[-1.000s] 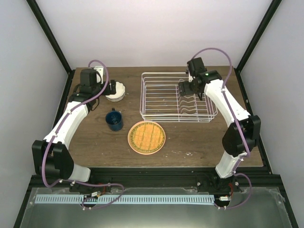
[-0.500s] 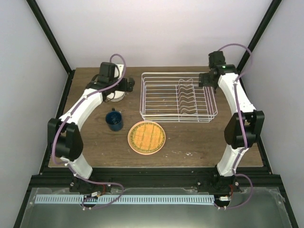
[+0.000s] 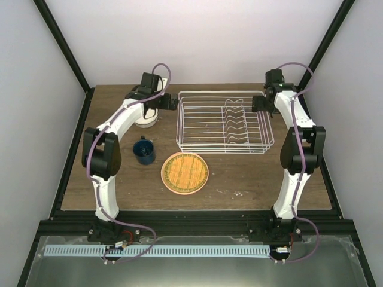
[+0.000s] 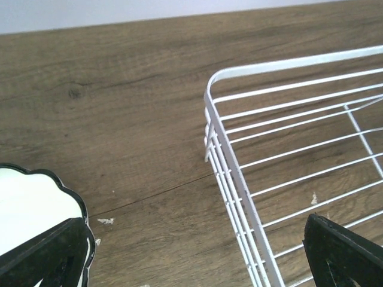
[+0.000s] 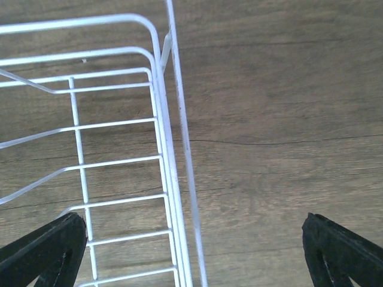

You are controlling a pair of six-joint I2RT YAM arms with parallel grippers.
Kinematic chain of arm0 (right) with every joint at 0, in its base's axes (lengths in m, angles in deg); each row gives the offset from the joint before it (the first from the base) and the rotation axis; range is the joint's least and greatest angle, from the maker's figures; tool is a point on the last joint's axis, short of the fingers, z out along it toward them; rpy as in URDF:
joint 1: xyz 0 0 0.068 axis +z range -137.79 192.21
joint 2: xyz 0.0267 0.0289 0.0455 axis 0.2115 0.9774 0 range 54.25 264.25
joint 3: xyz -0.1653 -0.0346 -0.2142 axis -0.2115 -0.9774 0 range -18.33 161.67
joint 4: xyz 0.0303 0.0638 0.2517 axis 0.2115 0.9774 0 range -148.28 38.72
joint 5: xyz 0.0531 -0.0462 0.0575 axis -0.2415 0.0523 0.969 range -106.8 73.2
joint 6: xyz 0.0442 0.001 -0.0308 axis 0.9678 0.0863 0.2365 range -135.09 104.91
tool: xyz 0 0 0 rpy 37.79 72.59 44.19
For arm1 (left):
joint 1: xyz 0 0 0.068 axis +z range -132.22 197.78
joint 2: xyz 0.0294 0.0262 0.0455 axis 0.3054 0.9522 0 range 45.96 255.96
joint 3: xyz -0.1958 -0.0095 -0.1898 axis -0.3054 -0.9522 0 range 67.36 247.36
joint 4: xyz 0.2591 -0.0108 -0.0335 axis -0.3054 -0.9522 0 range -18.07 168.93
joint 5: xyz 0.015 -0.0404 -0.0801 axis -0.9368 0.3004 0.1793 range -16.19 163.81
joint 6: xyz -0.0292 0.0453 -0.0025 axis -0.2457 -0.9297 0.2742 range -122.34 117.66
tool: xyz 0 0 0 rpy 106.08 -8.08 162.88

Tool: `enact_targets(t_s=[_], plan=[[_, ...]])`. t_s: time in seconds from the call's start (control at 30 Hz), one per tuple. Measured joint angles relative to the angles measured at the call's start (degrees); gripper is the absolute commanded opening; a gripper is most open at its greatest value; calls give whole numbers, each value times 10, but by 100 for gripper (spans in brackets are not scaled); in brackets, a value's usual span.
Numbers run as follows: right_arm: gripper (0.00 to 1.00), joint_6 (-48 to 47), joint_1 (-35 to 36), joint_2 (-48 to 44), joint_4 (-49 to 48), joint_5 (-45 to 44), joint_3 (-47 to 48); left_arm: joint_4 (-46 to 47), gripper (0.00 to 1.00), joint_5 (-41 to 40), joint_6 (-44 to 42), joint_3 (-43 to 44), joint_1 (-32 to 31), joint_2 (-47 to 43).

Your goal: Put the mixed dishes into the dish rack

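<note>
The white wire dish rack point(image 3: 224, 122) stands at the back middle with nothing in it. My left gripper point(image 3: 166, 105) hangs open over its left wall point(image 4: 230, 179), one fingertip point(image 4: 48, 257) above the white scalloped bowl point(image 4: 30, 206), the other point(image 4: 341, 251) over the rack's inside. The bowl point(image 3: 145, 118) is partly hidden under the left arm. My right gripper point(image 3: 258, 103) is open astride the rack's right wall point(image 5: 173, 179), holding nothing. A dark blue mug point(image 3: 143, 150) stands in front of the bowl. An orange plate point(image 3: 185, 171) lies on a pink plate whose rim point(image 3: 185, 192) shows around it.
The rack's upright dividers point(image 3: 234, 124) form a narrow strip just right of its middle. Black frame posts and grey walls close in the wooden table point(image 3: 257, 179) at the back and sides. Small white specks lie on the wood near the bowl point(image 4: 106, 220).
The left gripper has swung right from the bowl to the rack's left wall. The right gripper has moved from above the rack out to its right wall. Both stay open.
</note>
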Motion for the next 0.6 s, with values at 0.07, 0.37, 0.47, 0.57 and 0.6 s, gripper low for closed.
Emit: enact_targets(t_s=[0.07,0.37,0.47,0.57,0.6], plan=[[100,0,0,16,-4,6,0,-8,100,0,0,12,0,19],[100,0,-1,76,-21,13,27,-44,100,2,-5,87,-6,101],[100,-2,-2,105,-26,14,54,-54,100,4,-5,120,-7,127],[100,-4,-2,125,-31,14,70,-61,100,4,-5,156,-7,152],[100,-4,-2,131,-30,13,78,-62,100,4,-5,167,-7,160]])
